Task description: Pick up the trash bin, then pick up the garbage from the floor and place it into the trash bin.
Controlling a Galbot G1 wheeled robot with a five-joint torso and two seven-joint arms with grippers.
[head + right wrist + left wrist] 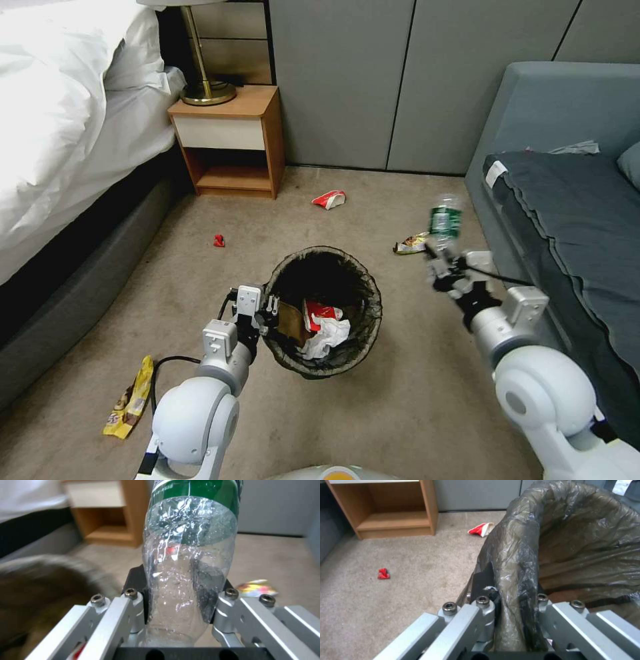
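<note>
The trash bin (pixel 325 313), lined with a dark bag, hangs just above the floor (pixel 413 373) at centre. My left gripper (pixel 265 312) is shut on its rim (pixel 516 590). Inside lie brown paper, a red-and-white wrapper and white tissue. My right gripper (pixel 445 267) is shut on a clear bottle with a green label (pixel 445 220) (pixel 186 562), held up to the right of the bin. Garbage on the floor: a red-and-white wrapper (pixel 329 199) (pixel 481 528), a small red scrap (pixel 219 241) (pixel 383 573), a colourful snack wrapper (pixel 411 244) (pixel 256 588) and a yellow wrapper (pixel 131 399).
A bed (pixel 60 133) with a dark base runs along the left. A wooden nightstand (pixel 230 137) with a brass lamp stands at the back. A grey sofa (pixel 567 200) lies close to my right arm. Grey wall panels close the back.
</note>
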